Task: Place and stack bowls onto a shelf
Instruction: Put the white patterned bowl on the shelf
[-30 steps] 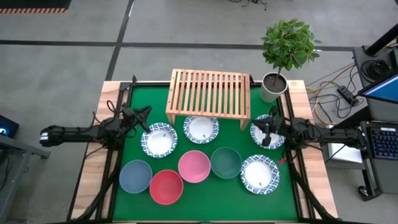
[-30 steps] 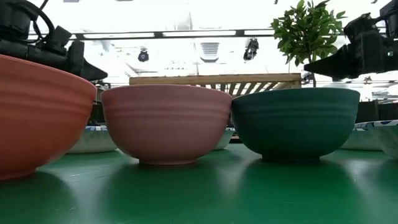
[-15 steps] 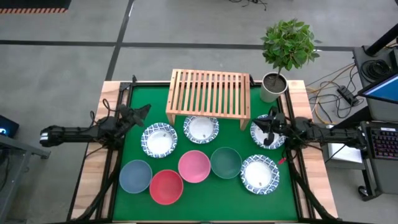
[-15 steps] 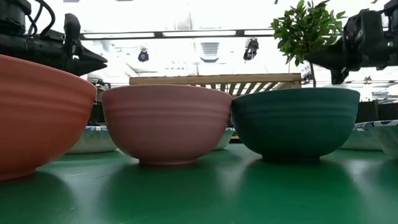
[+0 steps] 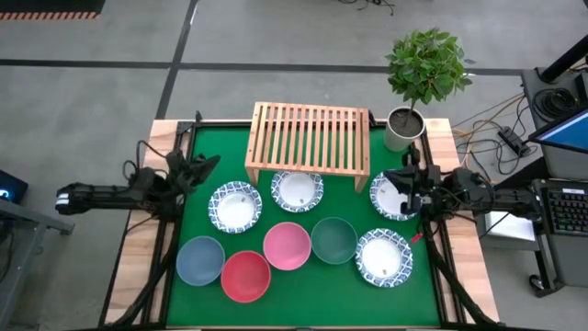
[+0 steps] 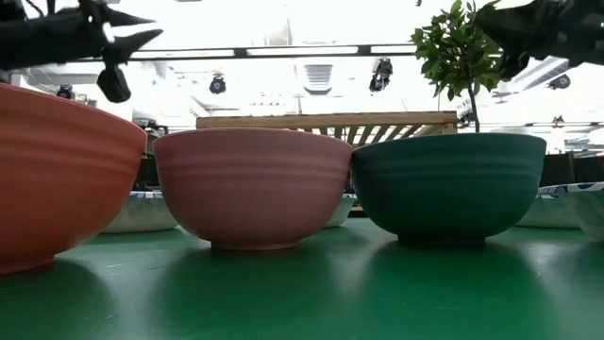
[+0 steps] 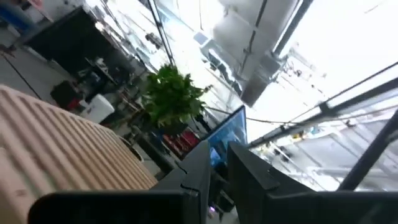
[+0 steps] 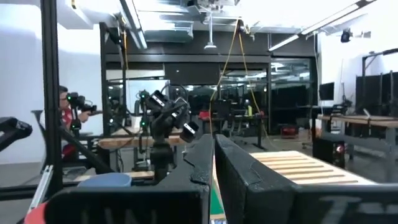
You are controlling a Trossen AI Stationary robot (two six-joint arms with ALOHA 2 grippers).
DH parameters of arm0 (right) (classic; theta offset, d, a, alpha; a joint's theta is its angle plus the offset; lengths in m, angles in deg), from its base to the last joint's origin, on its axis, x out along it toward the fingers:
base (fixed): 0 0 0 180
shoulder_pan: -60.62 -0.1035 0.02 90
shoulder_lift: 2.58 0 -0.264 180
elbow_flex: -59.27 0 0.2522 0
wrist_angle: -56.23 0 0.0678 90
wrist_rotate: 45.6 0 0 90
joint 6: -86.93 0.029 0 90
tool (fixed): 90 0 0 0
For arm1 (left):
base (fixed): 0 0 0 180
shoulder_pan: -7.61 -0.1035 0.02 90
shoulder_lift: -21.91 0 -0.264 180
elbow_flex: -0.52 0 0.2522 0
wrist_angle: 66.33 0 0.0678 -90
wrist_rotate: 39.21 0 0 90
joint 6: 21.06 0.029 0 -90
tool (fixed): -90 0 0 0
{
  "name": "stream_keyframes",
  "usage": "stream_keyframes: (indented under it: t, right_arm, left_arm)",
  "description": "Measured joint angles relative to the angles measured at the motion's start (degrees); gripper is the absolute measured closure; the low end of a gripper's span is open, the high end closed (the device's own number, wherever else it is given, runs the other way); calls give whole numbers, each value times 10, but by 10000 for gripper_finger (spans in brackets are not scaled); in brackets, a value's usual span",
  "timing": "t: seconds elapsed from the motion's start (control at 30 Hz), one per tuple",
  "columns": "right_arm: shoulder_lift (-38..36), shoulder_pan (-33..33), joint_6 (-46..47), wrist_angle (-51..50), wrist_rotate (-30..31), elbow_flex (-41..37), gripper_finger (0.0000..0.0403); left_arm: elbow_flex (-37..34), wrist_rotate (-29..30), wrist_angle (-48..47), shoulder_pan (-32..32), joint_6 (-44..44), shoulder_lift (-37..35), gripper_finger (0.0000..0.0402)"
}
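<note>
Four white bowls with blue patterned rims [image 5: 235, 206], [image 5: 297, 191], [image 5: 390, 200], [image 5: 384, 256] and four plain bowls, blue-grey [image 5: 200, 260], red [image 5: 245, 276], pink [image 5: 287, 245] and dark green [image 5: 333, 240], rest on their bases on the green mat. The light-wood slatted shelf [image 5: 309, 136] stands on the mat's far side with nothing on it. My left gripper [image 5: 204, 164] is shut and empty, raised by the mat's left edge, tipped upward. My right gripper [image 5: 402, 180] is shut and empty, raised above the far right white bowl.
A potted plant in a grey pot [image 5: 402, 127] stands at the table's far right corner, beside the shelf. Bare green mat [image 5: 303, 308] lies along the near edge. In the low view the pink bowl [image 6: 251, 187] and the dark green bowl [image 6: 449, 184] fill the foreground.
Both grippers have risen from just above the bowls. My left gripper has drawn back toward the table's left edge and tipped upward. My right gripper has drawn back toward the right edge. No bowl has moved.
</note>
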Motion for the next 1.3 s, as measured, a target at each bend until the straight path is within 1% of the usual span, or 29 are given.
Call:
stream_keyframes:
  t: [0.13, 0.23, 0.37, 0.57, 0.63, 0.7, 0.83, 0.93, 1.07, 1.2, 1.3]
  right_arm:
    - [15, 0, -8, -1, -23, 21, 394]
    - [25, 0, 2, -6, -32, 30, 394]
    - [27, 0, 17, -18, -32, 43, 394]
    - [27, 0, 14, -90, -31, 77, 394]
    - [27, 0, 13, -113, -30, 86, 394]
    - [27, 0, 14, -129, -30, 91, 394]
    - [27, 0, 14, -138, -30, 95, 394]
    - [27, 0, 14, -139, -30, 95, 394]
    - [27, 0, 14, -138, -30, 95, 394]
    - [27, 0, 14, -138, -30, 95, 394]
    - [27, 0, 14, -138, -30, 95, 394]
  left_arm:
    - [80, -8, -91, 23, -1, 63, 364]
    - [159, -17, -196, 49, -12, 128, 364]
    - [284, -19, -406, 98, -52, 222, 364]
    - [466, -19, -753, 184, -146, 382, 364]
    - [515, -22, -834, 213, -151, 437, 364]
    - [554, -22, -892, 238, -146, 486, 364]
    - [608, -27, -969, 261, -101, 568, 359]
    - [624, -45, -1002, 262, -77, 613, 343]
    - [622, -63, -1005, 262, -50, 652, 309]
    - [599, -62, -1006, 262, -35, 672, 266]
    - [581, -51, -998, 261, -13, 683, 244]
